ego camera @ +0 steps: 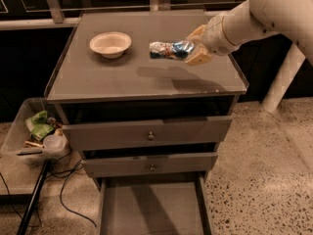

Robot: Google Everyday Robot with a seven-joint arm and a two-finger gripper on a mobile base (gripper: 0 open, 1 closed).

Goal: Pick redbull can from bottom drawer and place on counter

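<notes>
Below the counter (122,82), the bottom drawer (151,209) is seen pulled out, with no can on its visible floor. Above the counter's middle, the redbull can (168,49) is held on its side, clamped in the gripper (191,48), clear of the surface. Retrieval is judged complete; lowering and release onto the counter are left. A white bowl (110,44) is set on the counter's far left.

Redbull can (170,49) looked like glossy metal, blue/silver w/ bright glints. The gripper (191,47), above the counter's right side, clasped it w/ matt tan, rubbery-looking fingers (199,58). Counter (146,80) top was smooth grey w/ a slight sheen. Bottom drawer (151,209) floor was matt grey. Bowl (110,44) was matt off-white. Arm shell (264,13) was smooth white, approx. satin.
</notes>
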